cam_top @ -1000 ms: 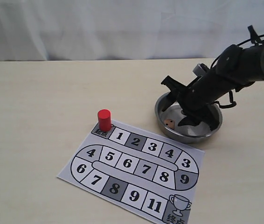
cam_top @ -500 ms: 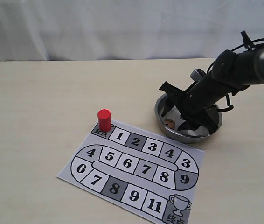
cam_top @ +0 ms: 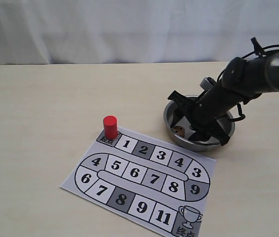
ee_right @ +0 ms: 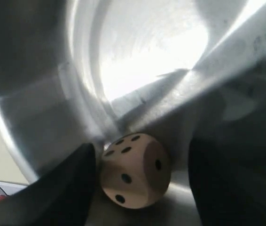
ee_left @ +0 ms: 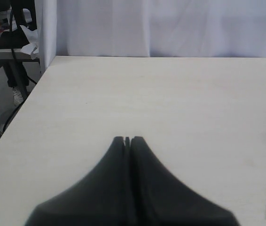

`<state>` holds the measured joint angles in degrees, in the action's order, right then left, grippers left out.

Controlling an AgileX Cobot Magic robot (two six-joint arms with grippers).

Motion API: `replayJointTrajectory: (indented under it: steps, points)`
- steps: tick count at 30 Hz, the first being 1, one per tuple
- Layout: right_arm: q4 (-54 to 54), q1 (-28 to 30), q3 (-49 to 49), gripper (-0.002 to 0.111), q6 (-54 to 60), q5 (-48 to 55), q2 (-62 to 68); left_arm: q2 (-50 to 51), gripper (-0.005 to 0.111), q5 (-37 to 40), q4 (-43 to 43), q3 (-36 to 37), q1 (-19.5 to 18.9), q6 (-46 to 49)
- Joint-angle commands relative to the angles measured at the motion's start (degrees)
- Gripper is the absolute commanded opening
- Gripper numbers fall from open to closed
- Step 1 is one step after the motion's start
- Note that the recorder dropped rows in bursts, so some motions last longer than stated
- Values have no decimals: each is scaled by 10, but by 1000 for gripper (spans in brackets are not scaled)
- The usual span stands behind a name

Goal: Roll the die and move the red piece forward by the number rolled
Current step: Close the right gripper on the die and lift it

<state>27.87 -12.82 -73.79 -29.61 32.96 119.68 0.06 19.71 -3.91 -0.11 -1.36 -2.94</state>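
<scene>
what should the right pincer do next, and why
Probably close the right pincer on the die to lift it. The die lies on the floor of the metal bowl between the open fingers, one close beside it, the other apart from it. The red piece stands on the board's start square, so the roll seems not yet done.

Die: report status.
Left gripper shut. Right gripper open, straddling die in bowl. Red piece on start square. Numbered squares unobstructed.
</scene>
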Motion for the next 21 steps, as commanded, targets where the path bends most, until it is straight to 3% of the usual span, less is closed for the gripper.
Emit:
replayJointTrajectory:
  steps: [1,6,10,21]
  points:
    - [-3,0,-2,47,-2,-4,1,-1,0,-7,0,1,0,-3]
    - [-3,0,-2,25,-2,-4,1,-1,0,-7,0,1,0,-3]
    - [-3,0,-2,16,-2,-8,0,-1,0,-7,0,1,0,-3]
    - [-56,1,-2,14,2,-62,-16,-1,0,-7,0,1,0,-3]
